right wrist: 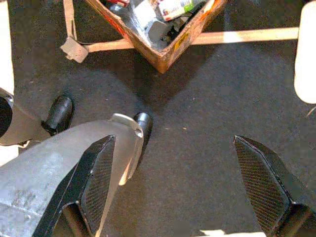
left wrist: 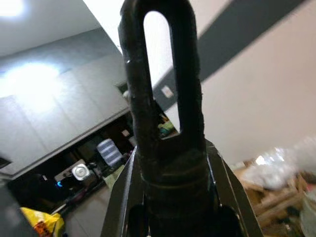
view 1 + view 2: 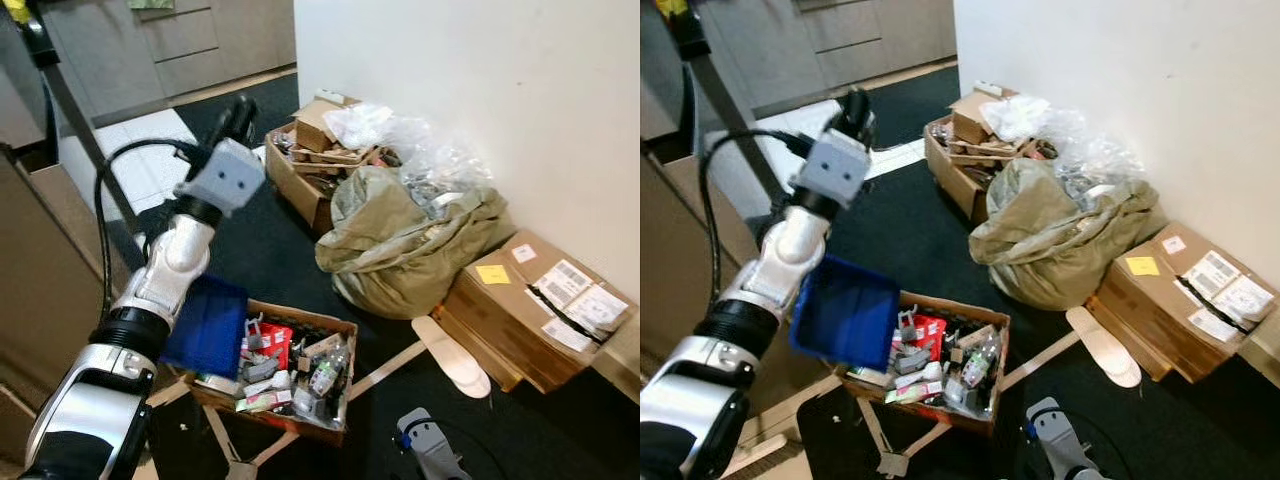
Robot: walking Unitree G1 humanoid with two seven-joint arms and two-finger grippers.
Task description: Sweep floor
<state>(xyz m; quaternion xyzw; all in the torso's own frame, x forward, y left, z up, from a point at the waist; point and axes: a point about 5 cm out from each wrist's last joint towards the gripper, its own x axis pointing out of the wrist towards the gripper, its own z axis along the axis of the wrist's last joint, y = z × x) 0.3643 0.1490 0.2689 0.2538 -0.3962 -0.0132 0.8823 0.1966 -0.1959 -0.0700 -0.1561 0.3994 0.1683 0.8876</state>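
My left arm is raised over the dark carpet point(image 3: 270, 260), and its left gripper point(image 3: 236, 116) points up toward the far cabinets. In the left wrist view its black fingers point(image 2: 163, 98) lie closed on a black looped handle. A dark pole point(image 3: 72, 125) with a yellow top slants at the far left, apart from the gripper. My right gripper point(image 1: 174, 140) hangs low over the carpet, open and empty. Its wrist point(image 3: 424, 440) is at the bottom edge of the head view.
An open cardboard box point(image 3: 300, 425) of small clutter sits at my feet, a blue bin point(image 3: 207, 325) against its left side. Wooden sticks point(image 3: 385, 370), a white flat sole point(image 3: 452, 357), an olive sack point(image 3: 410, 240) and taped boxes point(image 3: 535, 305) line the wall.
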